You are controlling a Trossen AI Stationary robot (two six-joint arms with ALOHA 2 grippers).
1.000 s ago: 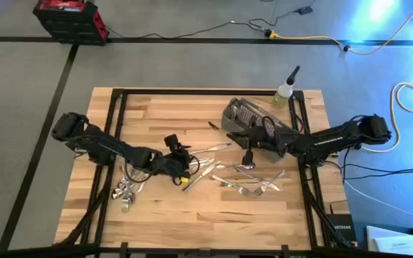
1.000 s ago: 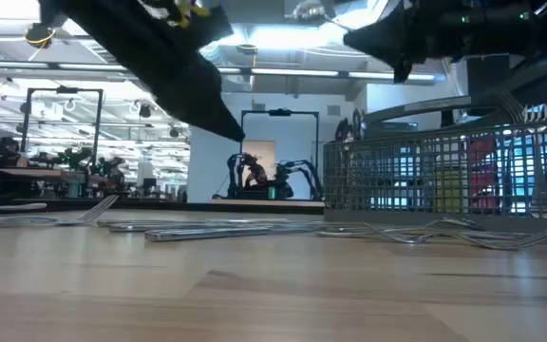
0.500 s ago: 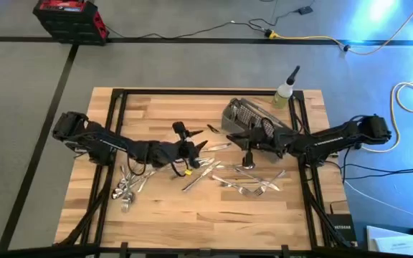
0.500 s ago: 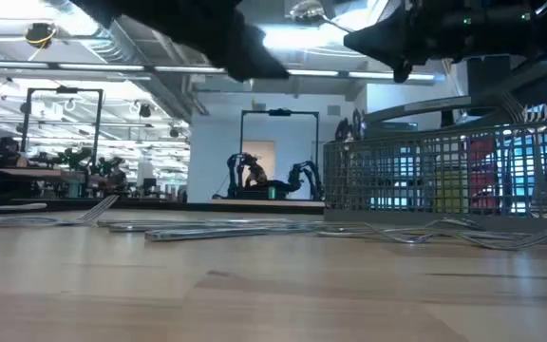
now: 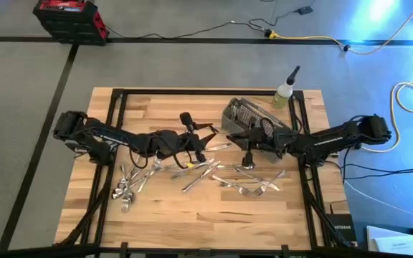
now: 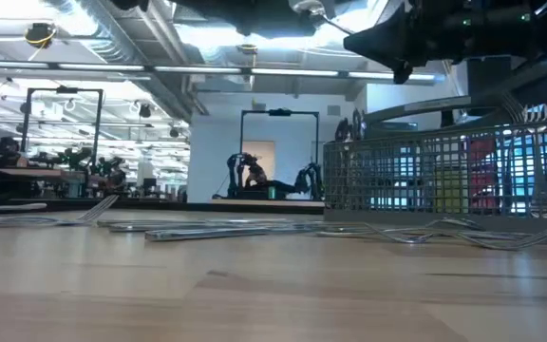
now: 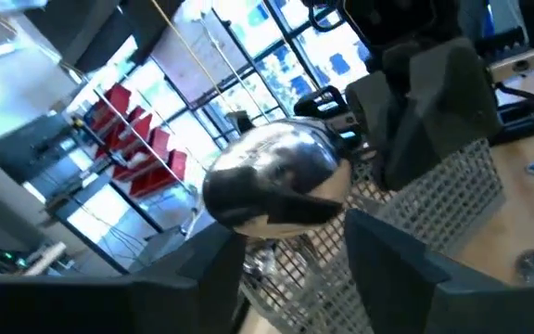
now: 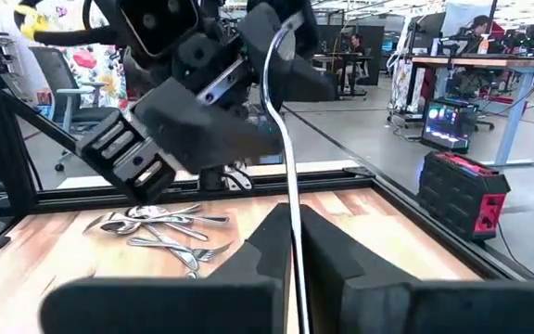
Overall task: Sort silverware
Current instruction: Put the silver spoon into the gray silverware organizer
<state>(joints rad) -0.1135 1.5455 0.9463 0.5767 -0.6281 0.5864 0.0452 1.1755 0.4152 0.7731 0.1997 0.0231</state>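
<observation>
One gripper clamps silverware: left gripper (image 5: pixel 201 138) empty, right gripper (image 5: pixel 248 147) a spoon (image 8: pixel 286 158); most cutlery (image 5: pixel 246 183) lies unsorted mid-bench beside the mesh basket (image 5: pixel 246 115).

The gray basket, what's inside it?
Through the basket mesh, a few utensil handles show at one end. The hands overhead cover most of it from above.

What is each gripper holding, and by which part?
Left gripper holds nothing; right gripper pinches a slim utensil by its handle.
</observation>
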